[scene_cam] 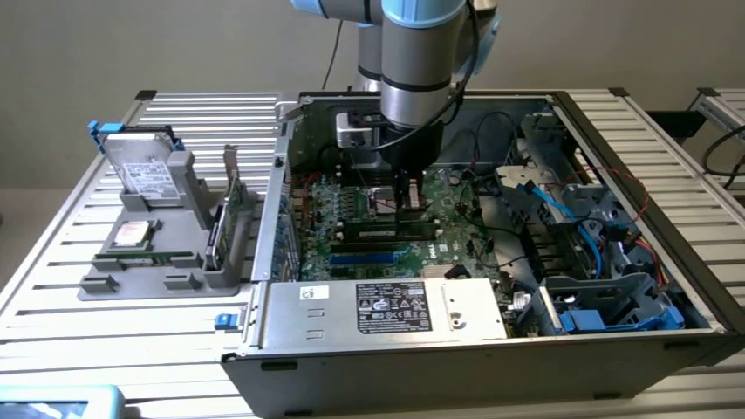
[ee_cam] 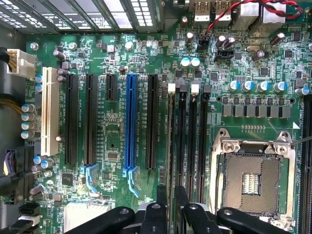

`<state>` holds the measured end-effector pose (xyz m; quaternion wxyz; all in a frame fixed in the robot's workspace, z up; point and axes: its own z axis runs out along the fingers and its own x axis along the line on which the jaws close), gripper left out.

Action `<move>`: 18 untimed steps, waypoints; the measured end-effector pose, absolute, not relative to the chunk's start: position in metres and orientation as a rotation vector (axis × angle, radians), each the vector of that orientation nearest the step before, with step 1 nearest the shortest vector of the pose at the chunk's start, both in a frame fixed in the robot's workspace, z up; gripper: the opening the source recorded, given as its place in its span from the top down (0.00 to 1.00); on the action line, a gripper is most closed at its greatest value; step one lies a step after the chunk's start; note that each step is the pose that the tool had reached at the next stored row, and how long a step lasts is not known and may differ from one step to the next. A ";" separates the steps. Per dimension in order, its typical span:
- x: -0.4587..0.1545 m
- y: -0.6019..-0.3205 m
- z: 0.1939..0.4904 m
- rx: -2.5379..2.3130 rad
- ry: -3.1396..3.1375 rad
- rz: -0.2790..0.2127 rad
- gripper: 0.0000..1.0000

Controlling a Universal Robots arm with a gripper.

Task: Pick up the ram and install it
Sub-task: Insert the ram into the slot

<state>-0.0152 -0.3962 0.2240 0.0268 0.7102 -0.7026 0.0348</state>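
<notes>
Closest to the wrist camera, the gripper (ee_cam: 170,194) was seen with its black fingers (ee_cam: 161,197) parted narrowly, straddling the ram (ee_cam: 171,146). The ram stood edge-on in a memory slot near the empty CPU socket (ee_cam: 251,178). In the exterior view the ram (scene_cam: 390,234) was seen on the motherboard (scene_cam: 454,188), at 6 o'clock from the gripper (scene_cam: 407,202). Picking up appeared done, and seating largely done. Whether the slot latches were locked, or the pads touched the stick, could not be told. Its near end was hidden by the fingers.
</notes>
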 end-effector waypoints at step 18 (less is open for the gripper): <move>-0.013 -0.397 0.249 2.192 -2.171 0.103 0.78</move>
